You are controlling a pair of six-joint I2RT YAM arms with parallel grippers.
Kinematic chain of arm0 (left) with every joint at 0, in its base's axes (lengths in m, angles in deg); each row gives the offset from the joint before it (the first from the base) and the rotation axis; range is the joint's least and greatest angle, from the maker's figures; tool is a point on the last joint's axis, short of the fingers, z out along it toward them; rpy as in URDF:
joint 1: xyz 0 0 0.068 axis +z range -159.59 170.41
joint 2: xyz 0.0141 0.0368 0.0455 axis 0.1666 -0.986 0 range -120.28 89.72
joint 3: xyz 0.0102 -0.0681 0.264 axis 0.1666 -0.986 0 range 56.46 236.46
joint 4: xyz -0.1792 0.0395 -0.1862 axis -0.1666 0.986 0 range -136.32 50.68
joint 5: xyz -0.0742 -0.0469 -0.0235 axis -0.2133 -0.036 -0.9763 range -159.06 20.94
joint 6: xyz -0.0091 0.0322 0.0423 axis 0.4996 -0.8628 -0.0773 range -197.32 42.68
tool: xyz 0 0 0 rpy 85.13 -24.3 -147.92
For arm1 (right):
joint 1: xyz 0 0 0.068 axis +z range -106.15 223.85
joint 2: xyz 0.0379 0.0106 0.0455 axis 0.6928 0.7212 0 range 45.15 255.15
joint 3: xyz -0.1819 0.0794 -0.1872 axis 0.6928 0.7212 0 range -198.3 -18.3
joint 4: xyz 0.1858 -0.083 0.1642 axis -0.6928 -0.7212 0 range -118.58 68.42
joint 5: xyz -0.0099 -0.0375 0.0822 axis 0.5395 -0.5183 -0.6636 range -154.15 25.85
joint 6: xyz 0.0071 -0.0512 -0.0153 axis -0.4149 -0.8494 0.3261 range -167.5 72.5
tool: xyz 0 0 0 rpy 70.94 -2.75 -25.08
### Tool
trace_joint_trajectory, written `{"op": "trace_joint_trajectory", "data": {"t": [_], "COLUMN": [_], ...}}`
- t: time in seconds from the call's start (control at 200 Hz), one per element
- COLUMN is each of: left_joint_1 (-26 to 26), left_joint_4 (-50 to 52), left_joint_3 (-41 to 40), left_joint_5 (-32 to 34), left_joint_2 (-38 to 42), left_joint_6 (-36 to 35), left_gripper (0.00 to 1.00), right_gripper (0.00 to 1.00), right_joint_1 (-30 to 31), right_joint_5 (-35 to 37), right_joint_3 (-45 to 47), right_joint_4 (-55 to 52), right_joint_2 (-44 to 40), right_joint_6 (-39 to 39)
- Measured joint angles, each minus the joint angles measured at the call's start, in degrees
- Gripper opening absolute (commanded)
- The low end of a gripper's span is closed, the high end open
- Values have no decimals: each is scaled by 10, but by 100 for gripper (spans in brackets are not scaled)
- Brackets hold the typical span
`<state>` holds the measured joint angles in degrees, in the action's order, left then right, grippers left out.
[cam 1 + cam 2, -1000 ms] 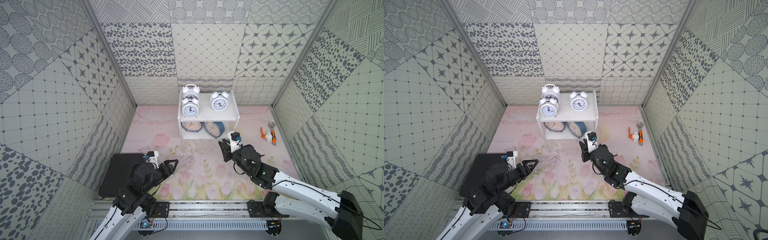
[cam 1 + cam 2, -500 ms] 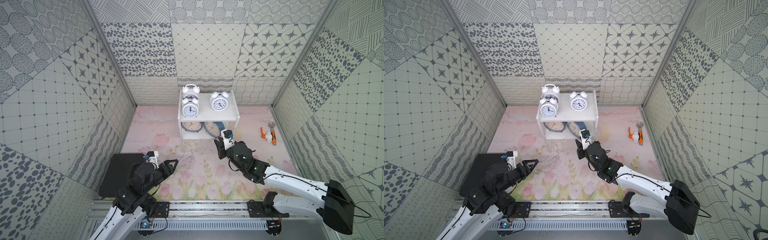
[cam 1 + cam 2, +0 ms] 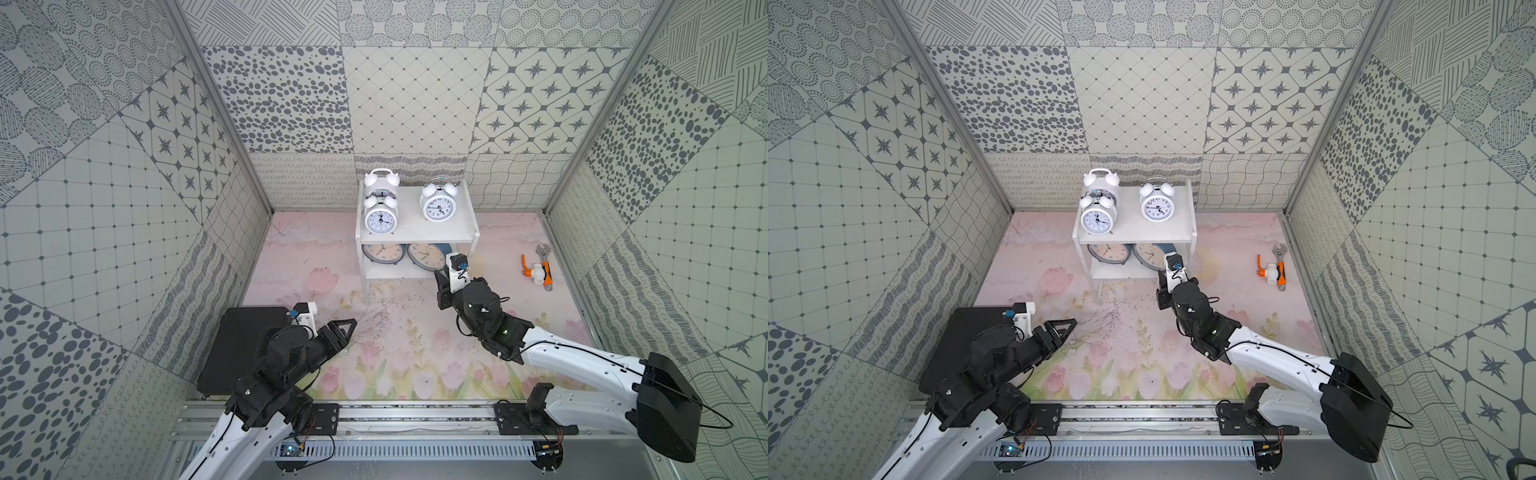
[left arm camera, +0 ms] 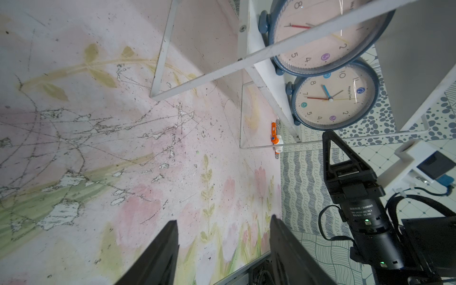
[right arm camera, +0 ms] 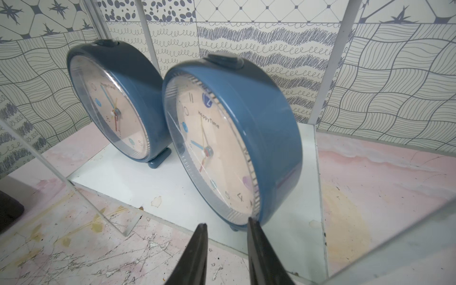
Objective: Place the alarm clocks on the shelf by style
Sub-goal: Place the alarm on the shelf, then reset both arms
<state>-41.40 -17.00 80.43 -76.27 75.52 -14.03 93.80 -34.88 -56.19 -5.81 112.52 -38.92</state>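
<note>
While the open, empty right gripper (image 5: 225,227) sits at the rim of the nearer blue clock (image 5: 269,148), any nudge could tip it over.

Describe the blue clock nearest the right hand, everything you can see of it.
The blue clock is round and flat, with a glossy, plastic-looking case, a cream face under a clear cover, "HappyTime" print, a top button and small feet. It stands upright on the lower tier of the shelf beside its twin. The open right hand has one fingertip at its lower rim.
</note>
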Motion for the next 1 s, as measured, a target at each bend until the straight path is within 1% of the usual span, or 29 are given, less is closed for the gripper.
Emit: {"op": "trace_joint_trajectory", "data": {"t": [0.305,0.41,0.55,0.64,0.675,0.745,0.826,0.906,0.946,1.001], "left_joint_1": [0,0,0,0,0,0,0,0,0,0], "left_joint_4": [1,1,12,25,30,40,62,85,100,117], "left_joint_3": [0,0,7,17,21,34,65,103,131,172], "left_joint_5": [0,0,2,6,8,15,30,49,63,80], "left_joint_2": [0,0,0,-2,-3,-10,-30,-57,-77,-106], "left_joint_6": [-4,-5,-8,-9,-10,-14,-23,-33,-40,-54], "left_gripper": [63,65,70,72,75,79,85,89,90,91], "right_gripper": [34,35,40,45,48,53,59,63,65,71], "right_joint_1": [-17,-18,-18,-17,-13,-3,31,72,87,96], "right_joint_5": [8,8,10,10,10,11,12,22,28,42], "right_joint_3": [0,0,-1,-2,-2,-6,-23,-67,-99,-158], "right_joint_4": [3,3,-12,-50,-70,-117,-182,-264,-304,-366], "right_joint_2": [1,1,-4,-33,-52,-104,-176,-237,-254,-261], "right_joint_6": [11,13,17,26,28,33,37,37,37,39]}}
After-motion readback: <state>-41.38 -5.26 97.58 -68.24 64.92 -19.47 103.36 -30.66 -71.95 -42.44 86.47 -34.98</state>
